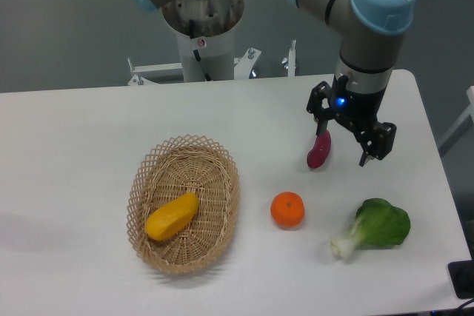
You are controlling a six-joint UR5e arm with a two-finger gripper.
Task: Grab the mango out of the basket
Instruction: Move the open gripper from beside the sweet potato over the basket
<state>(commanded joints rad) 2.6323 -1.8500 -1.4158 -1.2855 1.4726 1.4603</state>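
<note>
- Mango (172,217) lies slantwise inside the basket (222,159), lower left of centre on the white counter (74,138).
- End effector (343,142) hangs right of centre, fingers spread apart, holding nothing.
- Purple-red vegetable (319,151) just beside its left finger in the image; contact unclear.
- Orange (287,209) right of basket; leafy green (374,226) at lower right.

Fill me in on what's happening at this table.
A single robot arm is set to take the mango out of the wicker basket, but it isn't there yet. Its gripper hangs open and empty over the right side of the table, its left finger appearing just beside a purple-red vegetable, though whether they touch is unclear. The mango lies in the basket, untouched. An orange and a leafy green sit on the table to the basket's right.
</note>
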